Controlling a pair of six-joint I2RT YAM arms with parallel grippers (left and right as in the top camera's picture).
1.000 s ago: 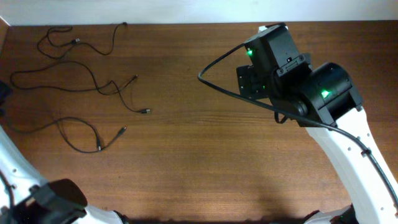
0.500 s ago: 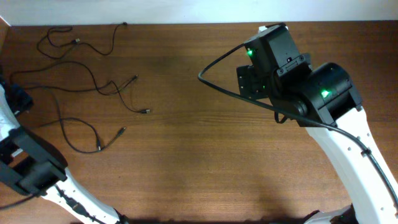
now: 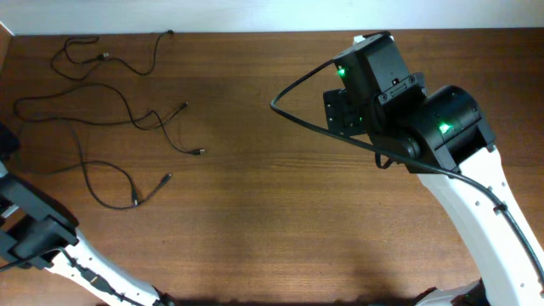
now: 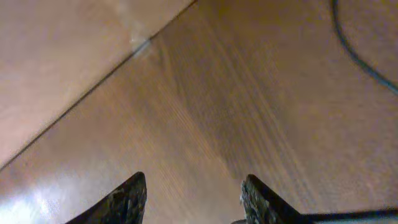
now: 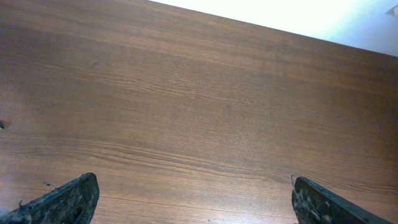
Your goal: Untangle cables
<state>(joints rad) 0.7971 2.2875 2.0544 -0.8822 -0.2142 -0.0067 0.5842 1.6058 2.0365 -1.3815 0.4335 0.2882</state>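
Note:
The cables lie as separate thin black strands on the left of the wooden table. One loops at the far left corner (image 3: 104,56). A second runs across to a plug end (image 3: 201,152). A third curls nearer the front (image 3: 167,178). My left arm (image 3: 34,225) stands at the table's left edge. In the left wrist view, my left gripper (image 4: 194,196) is open over bare wood, and one cable strand (image 4: 360,61) crosses the upper right, well clear of the fingers. My right gripper (image 5: 196,199) is wide open above bare wood. The right arm (image 3: 382,85) hovers right of centre, far from the cables.
The right arm's own thick black cable (image 3: 293,115) arcs out to the left of its wrist. A white wall (image 5: 348,18) borders the table's far edge. A seam or edge line (image 4: 93,87) crosses the left wrist view.
My left gripper has gone from shut to open. The left arm has swung along the table's left edge. The front cable's left part now lies differently. The right arm is still.

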